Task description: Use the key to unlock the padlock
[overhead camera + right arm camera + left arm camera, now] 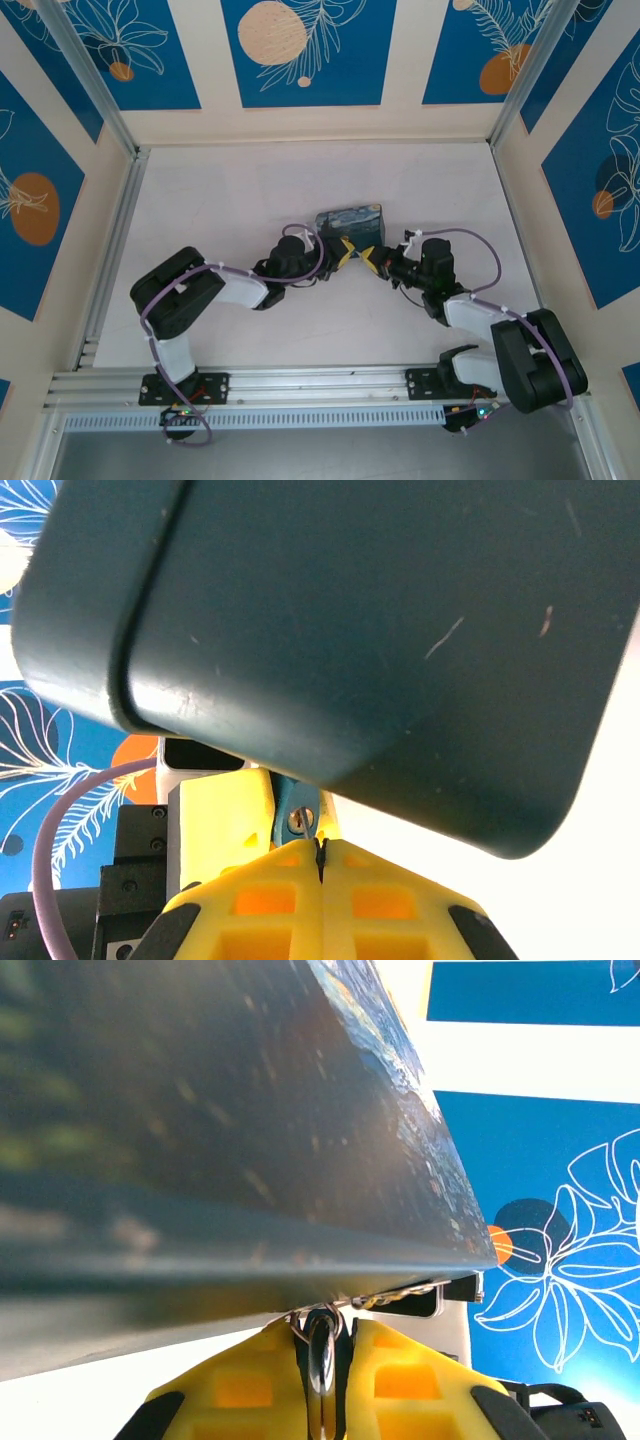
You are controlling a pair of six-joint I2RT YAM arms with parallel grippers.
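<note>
While the painted box (350, 219) sits on the table (230, 190) just behind them, the two arms meet tip to tip right in front of it. The left gripper (346, 251) is clamped on the padlock (293, 818), a little bluish thing with a round metal bit facing the other arm. The right gripper (320, 852) is squeezed tight on the key (320, 840), a thin dark sliver poking out between its yellow pads, just beside the padlock, can't tell if it's touching
</note>
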